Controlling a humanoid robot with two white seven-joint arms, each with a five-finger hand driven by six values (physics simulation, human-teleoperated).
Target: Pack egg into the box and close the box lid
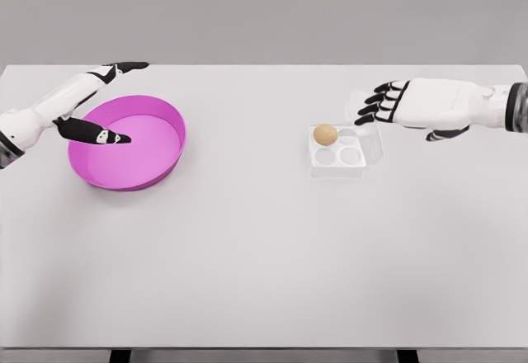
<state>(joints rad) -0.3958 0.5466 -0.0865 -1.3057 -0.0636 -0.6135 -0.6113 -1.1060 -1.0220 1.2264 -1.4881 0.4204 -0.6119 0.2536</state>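
Egg (pixel 325 134) sits in box (pixel 338 162) on white table (pixel 264 264).

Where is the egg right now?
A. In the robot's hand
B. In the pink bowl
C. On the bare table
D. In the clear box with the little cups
D, because the egg sits in one cup at the back left of the clear box, while the pink bowl holds no egg and the right hand hovers beside the box with fingers open.
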